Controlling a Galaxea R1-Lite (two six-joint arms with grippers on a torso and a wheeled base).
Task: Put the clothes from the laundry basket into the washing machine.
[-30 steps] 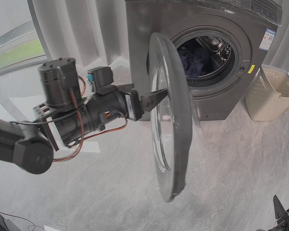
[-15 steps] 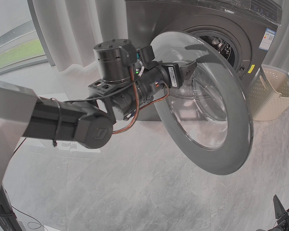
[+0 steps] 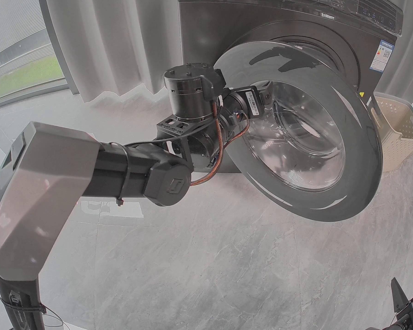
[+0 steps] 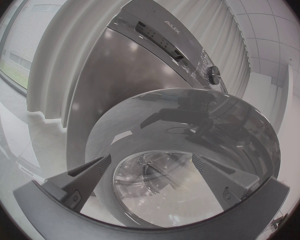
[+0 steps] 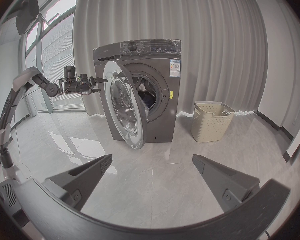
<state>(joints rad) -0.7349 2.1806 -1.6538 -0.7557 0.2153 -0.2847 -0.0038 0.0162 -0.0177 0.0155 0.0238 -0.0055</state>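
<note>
Dark clothes are already seen in the drum, and the basket is parked right of the washer. The door is half shut, with the left gripper held spread at its outer face. It's probably best pushed flat, near the free edge, until latched. The right gripper is held spread too, near right. A sticker is noted, but the print's too small.
</note>
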